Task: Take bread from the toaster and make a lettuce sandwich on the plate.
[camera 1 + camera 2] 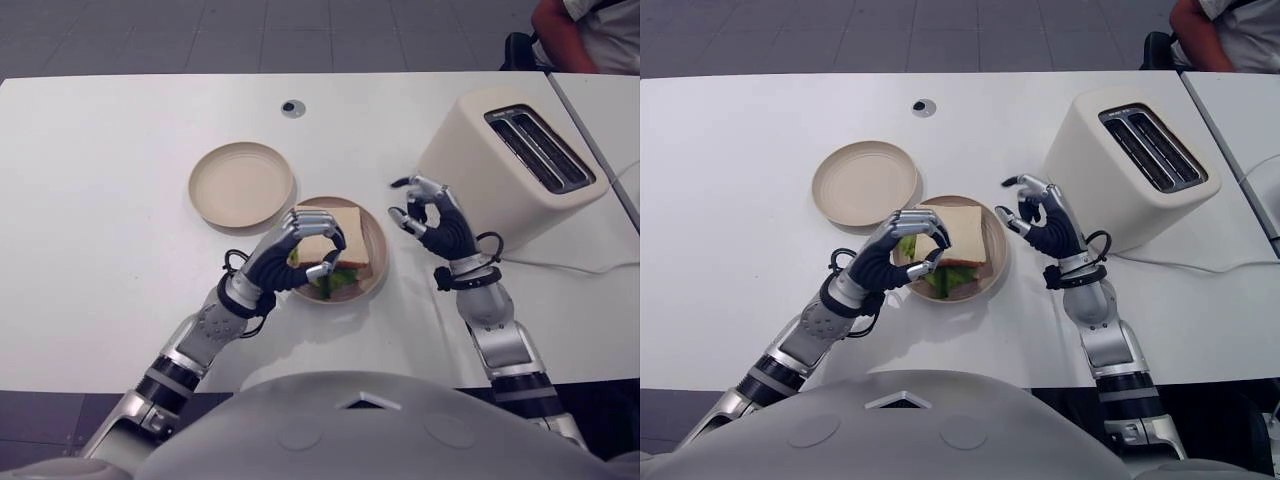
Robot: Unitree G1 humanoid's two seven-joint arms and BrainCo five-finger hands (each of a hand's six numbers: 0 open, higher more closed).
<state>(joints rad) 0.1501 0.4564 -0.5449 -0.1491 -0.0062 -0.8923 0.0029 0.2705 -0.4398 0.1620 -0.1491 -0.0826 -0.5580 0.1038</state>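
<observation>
With the lettuce sandwich [335, 238] apparently complete on the plate [378, 246], the left hand [290, 258] hovers curled but empty over its edge, and the right hand [437, 222], likewise curled and empty, stands clear beside the toaster [470, 150].

On my table [100, 180] the plate [381, 245] sits centre, with bread [342, 228] atop lettuce [343, 281]. A second plate [241, 184] lies behind-left, perhaps touching it. The toaster [480, 170] stands right. My right hand [437, 222] is between plate and toaster.
</observation>
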